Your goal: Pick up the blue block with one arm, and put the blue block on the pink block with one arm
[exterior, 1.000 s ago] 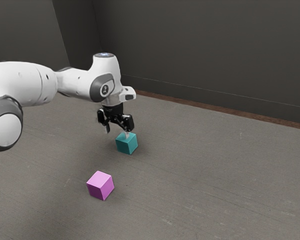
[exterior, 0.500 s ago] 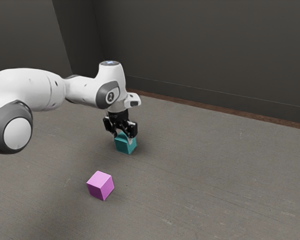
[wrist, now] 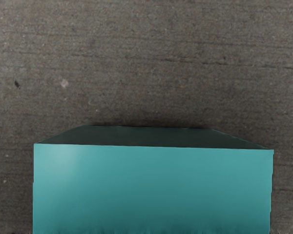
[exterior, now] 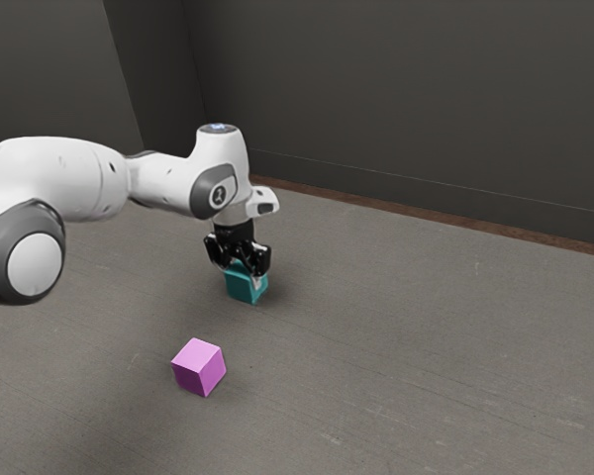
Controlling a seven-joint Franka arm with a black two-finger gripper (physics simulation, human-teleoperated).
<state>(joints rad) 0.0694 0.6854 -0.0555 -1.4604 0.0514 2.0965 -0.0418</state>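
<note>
Arm (exterior: 89,188) reaches in from the exterior view's left and sets its gripper (exterior: 239,265) low over the blue block (exterior: 247,289), which rests on the grey table (exterior: 426,327); I judge this to be the pose for the grasp before any lift. You will find the pink block (exterior: 198,366) well apart from the blue block, nearer the camera, its top bare to receive it. The gripper hides the blue block's upper part, so you cannot tell whether the jaws pinch it or merely straddle it, and in the wrist view the block (wrist: 151,190) is partly cut off.
</note>
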